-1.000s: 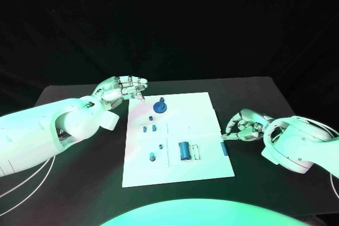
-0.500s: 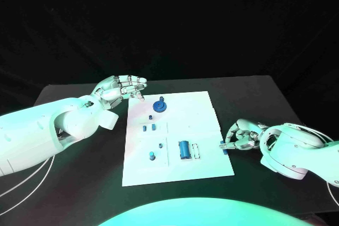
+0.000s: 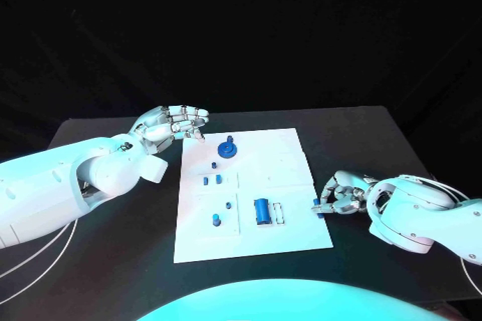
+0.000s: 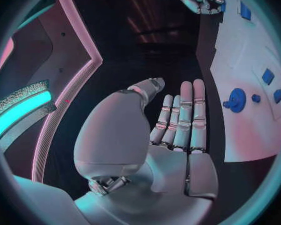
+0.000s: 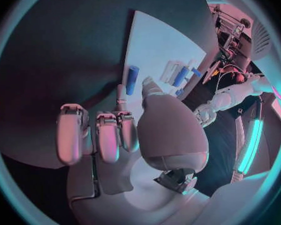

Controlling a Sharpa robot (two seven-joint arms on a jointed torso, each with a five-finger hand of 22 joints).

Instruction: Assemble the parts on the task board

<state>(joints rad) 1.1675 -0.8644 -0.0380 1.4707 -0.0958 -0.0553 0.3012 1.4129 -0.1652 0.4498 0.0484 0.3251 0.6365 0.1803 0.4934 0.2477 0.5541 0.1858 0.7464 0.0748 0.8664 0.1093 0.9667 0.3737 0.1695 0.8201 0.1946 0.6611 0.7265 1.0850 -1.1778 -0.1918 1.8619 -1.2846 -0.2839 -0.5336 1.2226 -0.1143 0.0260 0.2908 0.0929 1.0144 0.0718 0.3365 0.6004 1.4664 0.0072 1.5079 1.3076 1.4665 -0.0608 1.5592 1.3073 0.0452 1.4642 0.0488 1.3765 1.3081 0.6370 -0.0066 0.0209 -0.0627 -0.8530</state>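
Board holds blue parts — right hand touches one at its edge.

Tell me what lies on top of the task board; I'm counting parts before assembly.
On the task board: a round blue part, small blue pieces, a blue cylinder. At its right edge lies a blue bar, partly covered by the right hand and its fingers.
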